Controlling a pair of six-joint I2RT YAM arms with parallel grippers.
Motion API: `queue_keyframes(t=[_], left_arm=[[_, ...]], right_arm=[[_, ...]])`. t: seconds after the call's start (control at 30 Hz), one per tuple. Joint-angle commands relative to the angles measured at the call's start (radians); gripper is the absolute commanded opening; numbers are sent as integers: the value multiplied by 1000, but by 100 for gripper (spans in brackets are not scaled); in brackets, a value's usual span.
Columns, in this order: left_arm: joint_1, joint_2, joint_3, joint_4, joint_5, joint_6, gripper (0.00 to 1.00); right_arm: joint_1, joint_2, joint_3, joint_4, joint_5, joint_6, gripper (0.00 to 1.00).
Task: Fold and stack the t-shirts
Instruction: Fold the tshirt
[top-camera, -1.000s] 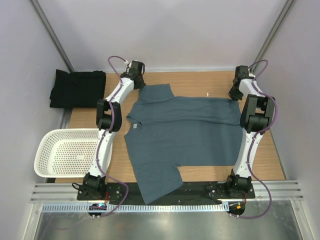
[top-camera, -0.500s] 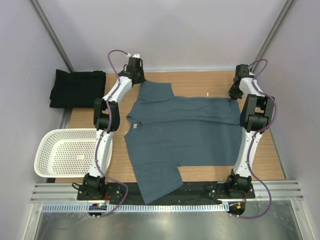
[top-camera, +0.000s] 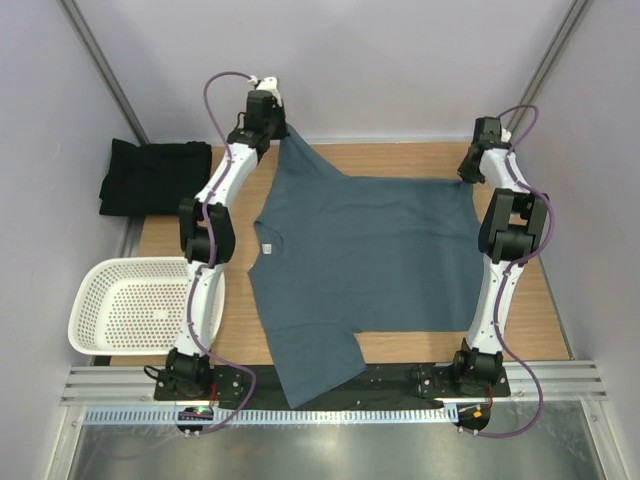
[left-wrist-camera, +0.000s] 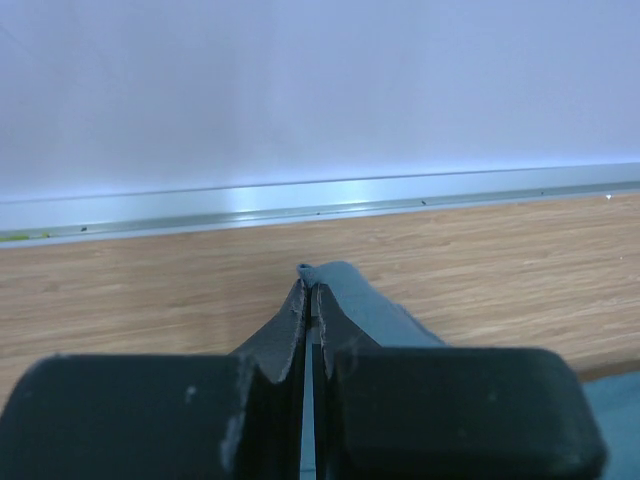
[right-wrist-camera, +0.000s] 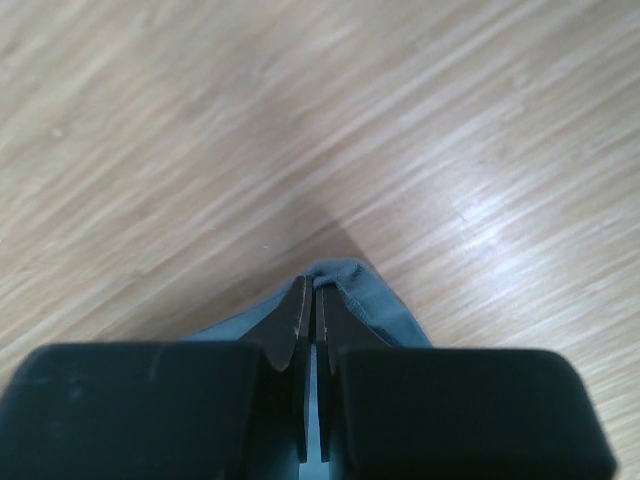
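1. Left gripper (left-wrist-camera: 308, 300) pinches the blue-grey shirt (top-camera: 370, 250) by its far sleeve, the cloth hanging beneath it.
2. Right gripper (right-wrist-camera: 311, 296) clamps the far hem corner, likely to stretch the cloth flat between the two.
3. Black shirt (top-camera: 155, 178) lies well left of both.

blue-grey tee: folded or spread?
Spread. The blue-grey t-shirt lies open across the table, both sleeves out, no fold visible. The left gripper and right gripper have jaws shut on its far corners.

A white perforated basket (top-camera: 130, 305) sits at the wooden table's (top-camera: 400, 160) near-left corner.
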Motion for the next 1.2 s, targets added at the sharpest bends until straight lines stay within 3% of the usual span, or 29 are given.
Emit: queue_keyframes(t=[0.0, 0.2, 0.37, 0.4, 0.5, 0.6, 0.7, 0.8, 0.9, 1.07, 1.17], left_arm=[[16, -75, 49, 81, 8, 27, 0], [31, -103, 47, 106, 71, 32, 0], [34, -117, -8, 104, 80, 19, 0], [36, -121, -23, 106, 83, 16, 0], [34, -119, -65, 109, 89, 3, 0], [34, -105, -62, 107, 101, -10, 0], [34, -86, -42, 109, 101, -14, 0], [34, -69, -24, 109, 103, -13, 0], [33, -59, -13, 107, 106, -16, 0], [33, -46, -10, 106, 101, -16, 0], [34, -40, -2, 104, 107, -17, 0]], right_arm=[[-6, 1, 57, 63, -20, -40, 1], [-8, 2, 70, 113, -63, -61, 1], [-9, 51, 120, 48, -82, -73, 2], [-13, 63, 118, 38, -80, -75, 11], [-16, 79, 115, 1, -60, -79, 20], [-23, 83, 123, -20, -42, -92, 36], [-34, 87, 170, -57, -30, -109, 57], [-43, 105, 276, -121, -25, -122, 69], [-42, 93, 353, -146, -57, -106, 73], [-39, 42, 310, -66, -233, -46, 75], [-26, 68, 278, -43, -252, -53, 75]])
